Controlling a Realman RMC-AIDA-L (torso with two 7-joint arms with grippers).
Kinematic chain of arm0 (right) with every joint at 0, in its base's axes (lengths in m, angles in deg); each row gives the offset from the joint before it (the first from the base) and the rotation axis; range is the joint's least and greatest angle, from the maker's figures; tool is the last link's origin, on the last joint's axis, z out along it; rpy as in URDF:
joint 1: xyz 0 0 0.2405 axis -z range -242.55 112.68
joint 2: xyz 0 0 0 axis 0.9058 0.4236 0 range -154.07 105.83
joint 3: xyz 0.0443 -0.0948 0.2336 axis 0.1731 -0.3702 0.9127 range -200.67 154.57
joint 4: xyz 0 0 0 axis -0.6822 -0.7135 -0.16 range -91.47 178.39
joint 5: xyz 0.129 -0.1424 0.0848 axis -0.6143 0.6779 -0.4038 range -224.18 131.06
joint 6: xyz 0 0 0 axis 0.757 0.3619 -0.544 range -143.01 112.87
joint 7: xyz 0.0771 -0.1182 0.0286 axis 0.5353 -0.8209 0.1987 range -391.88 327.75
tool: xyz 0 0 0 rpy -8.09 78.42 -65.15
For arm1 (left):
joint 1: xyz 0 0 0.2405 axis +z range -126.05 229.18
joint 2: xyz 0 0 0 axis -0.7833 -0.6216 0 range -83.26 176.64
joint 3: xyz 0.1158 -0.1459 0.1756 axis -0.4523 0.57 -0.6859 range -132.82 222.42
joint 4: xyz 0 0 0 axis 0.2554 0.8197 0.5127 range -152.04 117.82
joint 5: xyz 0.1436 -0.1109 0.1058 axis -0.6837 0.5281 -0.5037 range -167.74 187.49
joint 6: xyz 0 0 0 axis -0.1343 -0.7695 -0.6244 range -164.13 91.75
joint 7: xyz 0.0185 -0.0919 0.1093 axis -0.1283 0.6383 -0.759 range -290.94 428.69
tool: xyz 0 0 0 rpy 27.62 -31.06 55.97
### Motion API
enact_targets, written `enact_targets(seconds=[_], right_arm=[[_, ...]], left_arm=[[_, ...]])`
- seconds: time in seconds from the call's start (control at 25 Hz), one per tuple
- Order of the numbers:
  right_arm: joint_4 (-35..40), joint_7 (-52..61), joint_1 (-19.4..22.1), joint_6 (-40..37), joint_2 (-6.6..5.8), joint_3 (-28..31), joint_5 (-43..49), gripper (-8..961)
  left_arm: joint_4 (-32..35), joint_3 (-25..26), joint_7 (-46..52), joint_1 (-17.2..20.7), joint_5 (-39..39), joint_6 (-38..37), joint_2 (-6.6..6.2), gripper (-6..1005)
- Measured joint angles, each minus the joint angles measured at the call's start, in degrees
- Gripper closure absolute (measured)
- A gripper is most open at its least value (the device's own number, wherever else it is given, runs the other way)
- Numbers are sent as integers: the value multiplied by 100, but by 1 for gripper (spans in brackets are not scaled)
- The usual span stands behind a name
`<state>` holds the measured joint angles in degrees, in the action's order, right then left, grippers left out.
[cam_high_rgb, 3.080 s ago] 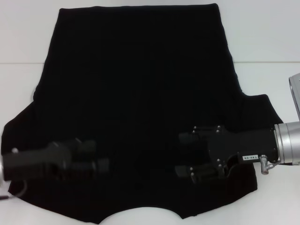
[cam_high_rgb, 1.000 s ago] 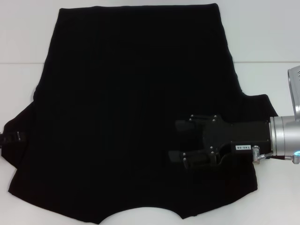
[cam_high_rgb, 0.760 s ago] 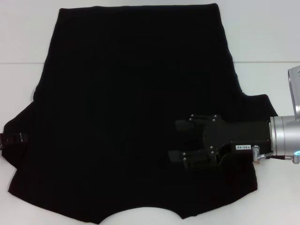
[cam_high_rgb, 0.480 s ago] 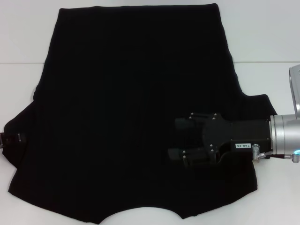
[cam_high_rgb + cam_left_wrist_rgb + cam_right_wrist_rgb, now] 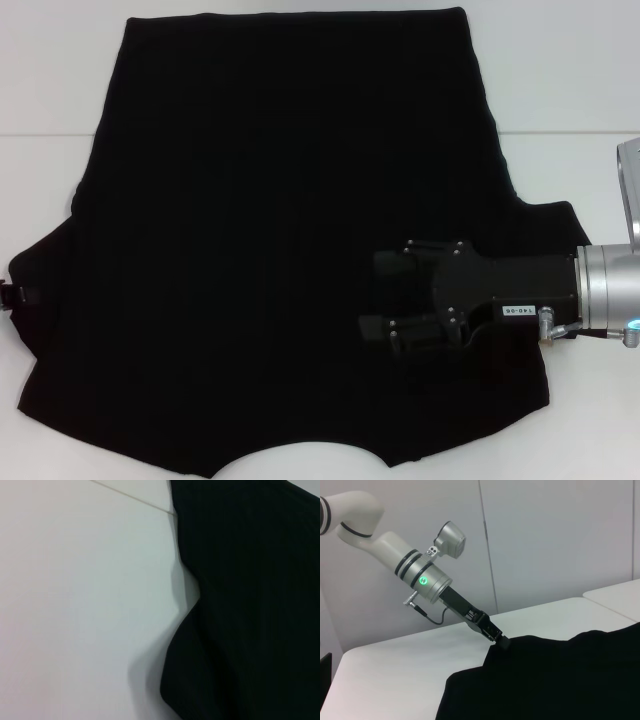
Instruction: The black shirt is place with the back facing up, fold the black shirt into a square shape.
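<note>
White worktop (image 5: 580, 60) carries the whole scene; a thin seam line crosses it in the head view.

Black shirt (image 5: 290, 200) lies spread flat on the worktop with no lettering showing, and covers most of the head view. Its straight hem lies at the far side. Both short sleeves spread outward at the near side, and the curved neckline sits at the near edge. In the left wrist view, the shirt's edge (image 5: 240, 605) runs beside bare worktop (image 5: 75, 605), with one fold of cloth raised slightly off the surface.

Right arm enters from the robot's right side, low over the shirt. Its silver wrist section adjoins a black housing bearing a small white label. Right tool (image 5: 375, 295) sits over the shirt near the right sleeve, pointing toward the robot's left. Its two black fingers (image 5: 385, 265) stand apart with a gap between them, released and gripping nothing.

Left arm appears partly in the right wrist view, white with a green indicator light on its silver wrist. Left tool (image 5: 501, 642) meets the edge of the left sleeve (image 5: 520, 652). In the head view only its tip (image 5: 8, 295) shows at the frame edge. Whether this tool is clenched or released cannot be determined.
</note>
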<state>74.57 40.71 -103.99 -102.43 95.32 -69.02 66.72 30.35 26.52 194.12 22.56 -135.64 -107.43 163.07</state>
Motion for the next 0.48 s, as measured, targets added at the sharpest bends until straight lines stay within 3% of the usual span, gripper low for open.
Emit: enact_targets(seconds=[0.12,0.48], right_arm=[[0,0,2,1,0,0,0,46],[0,0,3,10,1,93,-16,48]], left_arm=[[0,0,-3,0,-11,61,-1,802],[-6,0,12,10,-170,238,14,958]])
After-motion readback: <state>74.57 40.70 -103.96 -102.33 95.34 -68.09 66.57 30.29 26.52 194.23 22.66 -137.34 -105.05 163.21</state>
